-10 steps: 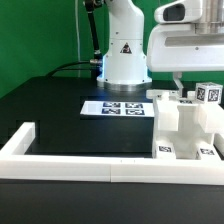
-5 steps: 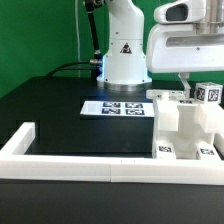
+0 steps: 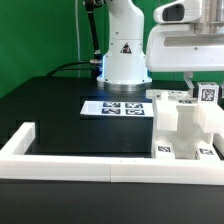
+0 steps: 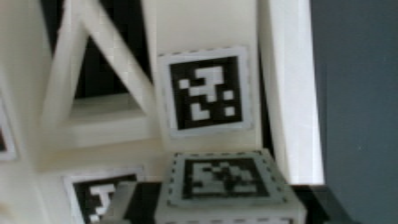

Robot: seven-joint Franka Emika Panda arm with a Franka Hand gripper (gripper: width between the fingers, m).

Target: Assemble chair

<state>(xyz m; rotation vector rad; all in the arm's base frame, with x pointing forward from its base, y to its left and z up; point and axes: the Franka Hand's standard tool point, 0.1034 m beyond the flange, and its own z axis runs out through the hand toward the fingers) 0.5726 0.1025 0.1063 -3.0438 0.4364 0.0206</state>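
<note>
The partly built white chair (image 3: 184,126) stands at the exterior view's right, with tags on its front foot and top. My gripper (image 3: 198,88) hangs just above its top, shut on a small white tagged chair part (image 3: 208,94). In the wrist view the same part (image 4: 222,178) sits between my dark fingers (image 4: 310,203), with its tag facing the camera. Beyond it is a chair panel carrying a larger tag (image 4: 205,92). I cannot tell whether the held part touches the chair.
The marker board (image 3: 115,107) lies flat on the black table before the robot base (image 3: 122,55). A long white border rail (image 3: 70,163) runs along the table's front and the exterior view's left. A green wall stands behind.
My gripper has shut in place with the small tagged part in it, over the chair's top. The chair itself has not moved.
</note>
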